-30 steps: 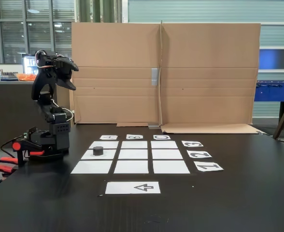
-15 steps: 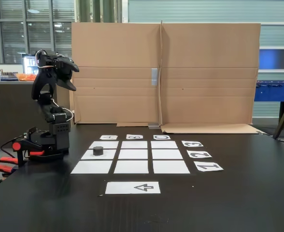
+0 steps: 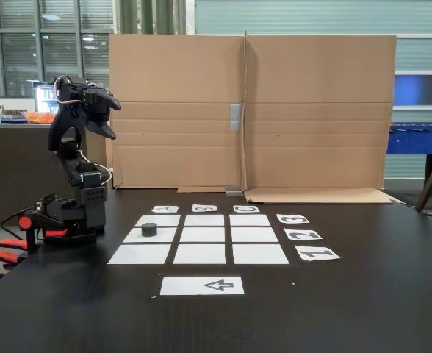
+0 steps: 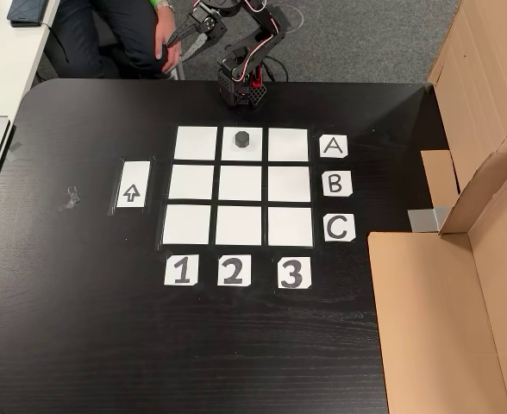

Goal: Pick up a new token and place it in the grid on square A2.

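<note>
The token (image 4: 242,138) sat on square A2 (image 4: 255,153), the middle cell of the grid's (image 4: 240,184) row beside label A (image 4: 332,146). The arm stood folded at the grid's twelve o'clock in the other view, its gripper (image 3: 107,118) raised; whether its jaws were spread could not be told.

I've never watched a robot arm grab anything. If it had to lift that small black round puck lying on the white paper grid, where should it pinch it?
Probably from straight above, the two fingers closing across the small black round puck's curved sides. It stands flat and alone on its white paper cell, with nothing crowding any side.
</note>
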